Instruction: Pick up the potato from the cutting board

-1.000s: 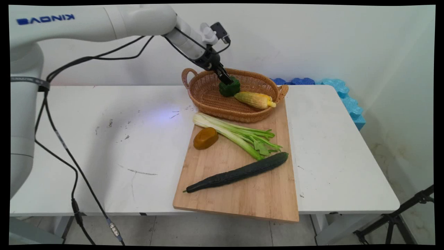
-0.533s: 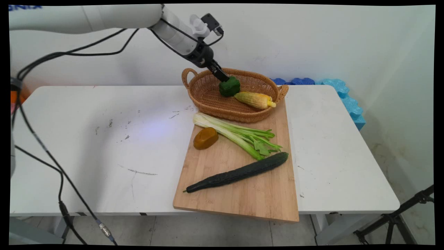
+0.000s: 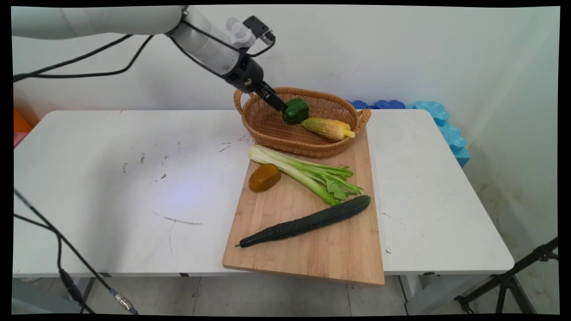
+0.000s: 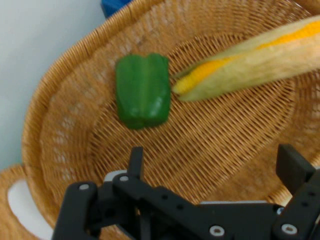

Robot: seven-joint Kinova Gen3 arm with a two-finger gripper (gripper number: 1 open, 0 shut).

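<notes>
Jaws of the gripper [image 4: 212,165] stand spread, empty, above the wicker basket [image 4: 60,120], where a green pepper [image 4: 142,91] lies touching a corn cob [image 4: 250,65].

The gripper [image 3: 280,103] hangs over the basket [image 3: 267,129], fingers spread apart. Just past it in the basket lies the pepper [image 4: 143,90], with the corn [image 4: 250,65] beside it. The cutting board [image 3: 312,240] lies nearer the camera.

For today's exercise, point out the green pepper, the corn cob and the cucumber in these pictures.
green pepper [image 4: 143,91], hand view, middle of its glossy side.
corn cob [image 3: 327,128], main view, middle of the husk, in the basket.
cucumber [image 3: 308,221], main view, mid-length, on the cutting board.
</notes>
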